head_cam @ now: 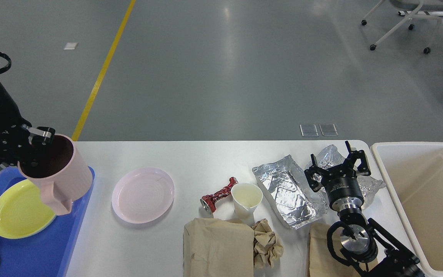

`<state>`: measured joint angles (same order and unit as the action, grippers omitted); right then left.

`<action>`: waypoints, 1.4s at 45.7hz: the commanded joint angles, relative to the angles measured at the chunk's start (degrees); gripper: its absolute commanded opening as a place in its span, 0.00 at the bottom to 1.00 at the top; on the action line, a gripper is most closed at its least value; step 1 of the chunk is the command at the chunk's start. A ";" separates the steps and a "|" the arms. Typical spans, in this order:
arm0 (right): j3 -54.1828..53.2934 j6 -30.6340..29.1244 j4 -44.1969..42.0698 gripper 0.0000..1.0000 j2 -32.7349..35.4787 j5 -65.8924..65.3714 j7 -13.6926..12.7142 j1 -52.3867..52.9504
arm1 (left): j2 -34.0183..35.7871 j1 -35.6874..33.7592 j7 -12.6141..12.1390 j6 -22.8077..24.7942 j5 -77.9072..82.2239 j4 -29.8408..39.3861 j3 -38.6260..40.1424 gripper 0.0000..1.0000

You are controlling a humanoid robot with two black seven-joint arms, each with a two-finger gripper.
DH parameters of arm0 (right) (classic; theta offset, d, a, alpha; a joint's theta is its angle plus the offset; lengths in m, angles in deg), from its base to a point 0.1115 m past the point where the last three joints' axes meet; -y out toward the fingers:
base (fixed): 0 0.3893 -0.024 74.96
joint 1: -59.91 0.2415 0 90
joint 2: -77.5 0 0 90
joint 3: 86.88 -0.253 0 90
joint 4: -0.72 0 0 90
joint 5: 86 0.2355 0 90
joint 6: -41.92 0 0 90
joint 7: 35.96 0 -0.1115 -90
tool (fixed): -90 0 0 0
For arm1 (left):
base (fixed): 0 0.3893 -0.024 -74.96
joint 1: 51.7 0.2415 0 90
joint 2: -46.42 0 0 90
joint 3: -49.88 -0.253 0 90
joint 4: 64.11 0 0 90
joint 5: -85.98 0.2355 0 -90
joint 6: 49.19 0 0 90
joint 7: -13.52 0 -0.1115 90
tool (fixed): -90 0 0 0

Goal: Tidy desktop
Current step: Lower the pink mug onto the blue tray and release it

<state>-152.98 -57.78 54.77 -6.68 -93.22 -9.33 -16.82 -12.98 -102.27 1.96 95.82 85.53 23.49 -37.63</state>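
Observation:
The white desktop (206,157) carries a pink plate (143,194), a crushed red can (218,195), a cream paper cup (247,200), a foil tray (288,192) and crumpled clear wrap (371,184). My left gripper (39,144) is shut on the rim of a pink mug (62,175). It holds the mug in the air over the right edge of the blue tray (33,250), handle toward me. My right gripper (338,163) hangs open over the crumpled wrap, between the foil tray and the bin, with nothing in it.
A yellow plate (17,209) lies in the blue tray. Two brown paper bags (217,246) (319,250) and a crumpled paper ball (267,246) sit at the near edge. A beige bin (425,200) stands off the table's right end.

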 commanded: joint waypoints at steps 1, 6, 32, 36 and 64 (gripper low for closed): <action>0.00 -0.06 0.00 1.00 -0.03 0.01 0.01 0.00 | 5.17 11.27 -0.84 -0.01 2.11 -6.99 0.41 0.02; 0.00 0.03 0.00 1.00 -0.03 0.01 0.01 0.00 | 7.10 22.95 0.30 -0.01 7.29 -13.93 5.50 0.02; 0.00 -0.06 0.00 1.00 -0.03 0.01 0.01 0.00 | 19.32 53.30 12.51 -12.02 38.41 -21.94 28.28 0.02; 0.00 -0.06 0.00 1.00 -0.03 0.01 0.01 0.00 | 20.73 55.57 15.68 -14.74 40.61 -23.70 28.27 0.02; 0.00 0.03 0.00 1.00 -0.03 0.01 0.01 0.00 | 19.06 68.94 19.73 -19.76 41.84 -30.64 32.14 0.03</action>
<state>-152.98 -57.81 54.79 -6.70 -93.21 -9.33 -16.82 6.45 -34.11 21.53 76.09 127.32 -6.61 -5.66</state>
